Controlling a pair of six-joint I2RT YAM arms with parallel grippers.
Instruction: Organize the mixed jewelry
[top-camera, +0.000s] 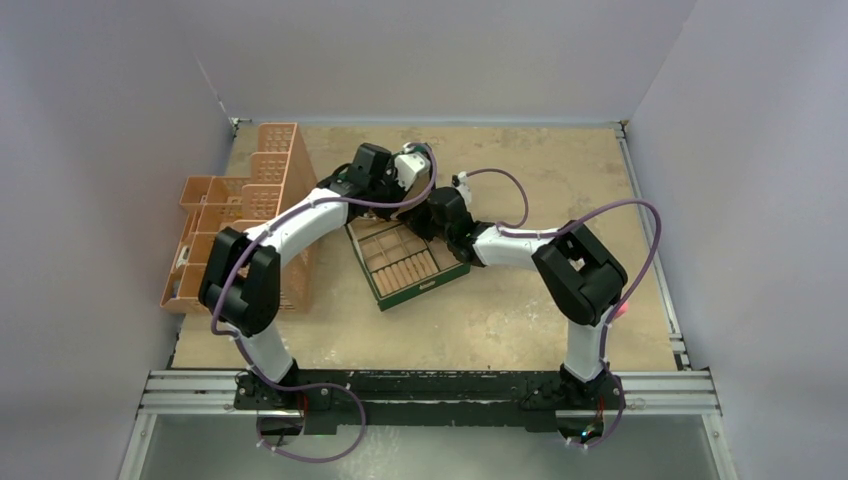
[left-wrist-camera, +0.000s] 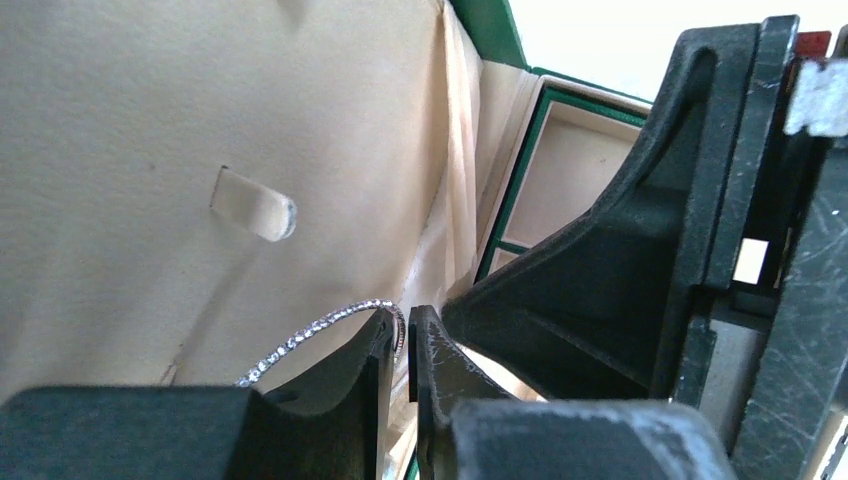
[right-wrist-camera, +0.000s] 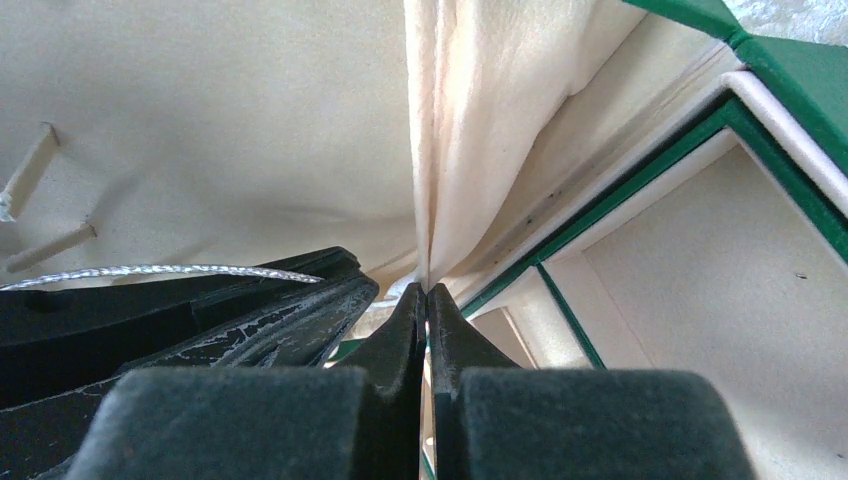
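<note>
My left gripper (left-wrist-camera: 408, 335) has the glittery silver hoop (left-wrist-camera: 310, 335) right at its tips: one end runs into the narrow slit between the jaws, the arc sweeping away leftward along the cream lid lining (left-wrist-camera: 130, 110) of the green box (left-wrist-camera: 492, 30). Pinched or lying loose, I cannot tell. My right gripper (right-wrist-camera: 428, 300) is closed tight, tips at the lining's fabric fold (right-wrist-camera: 470, 130) just beside; the left is nearer.

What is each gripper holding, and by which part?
The left gripper pinches the glittery silver chain at one end of its arc. The right gripper pinches the cream fabric lining at a hanging fold.
</note>
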